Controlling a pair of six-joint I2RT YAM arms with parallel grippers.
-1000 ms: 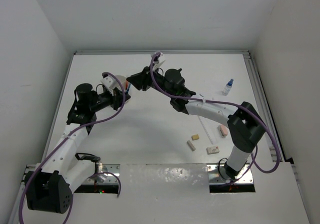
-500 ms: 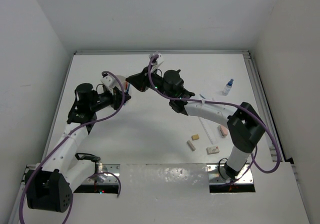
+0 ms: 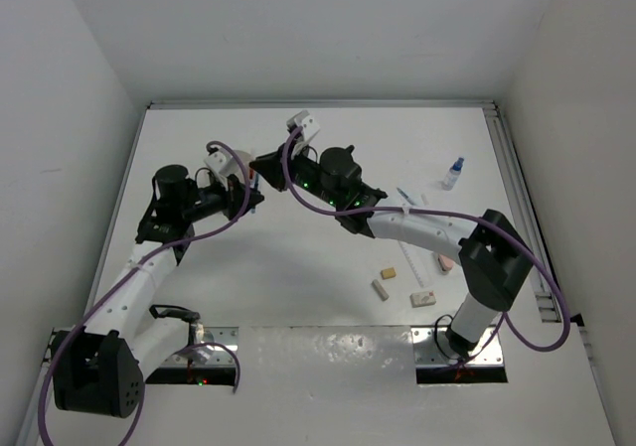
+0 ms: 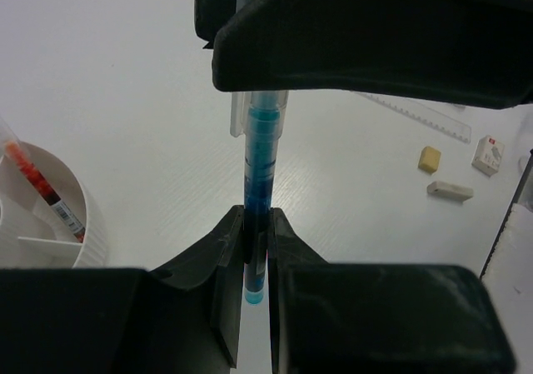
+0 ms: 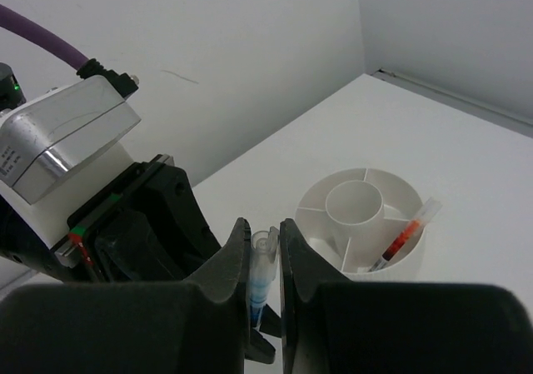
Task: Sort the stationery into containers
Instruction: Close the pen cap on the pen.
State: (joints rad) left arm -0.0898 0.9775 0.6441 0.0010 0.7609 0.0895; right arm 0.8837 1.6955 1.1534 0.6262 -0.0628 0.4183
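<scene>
Blue pen (image 4: 256,153) hangs in the air over the bench (image 4: 125,99), just beside the white tub (image 5: 366,172). We pinch it at both ends. Our left tool (image 4: 256,224) is pressed on one end and our right tool (image 5: 265,234) on the other. If both pull at once, we think the pen may bend or pop out. If both let go, it may drop and roll away. The tools are close and could bump.
</scene>
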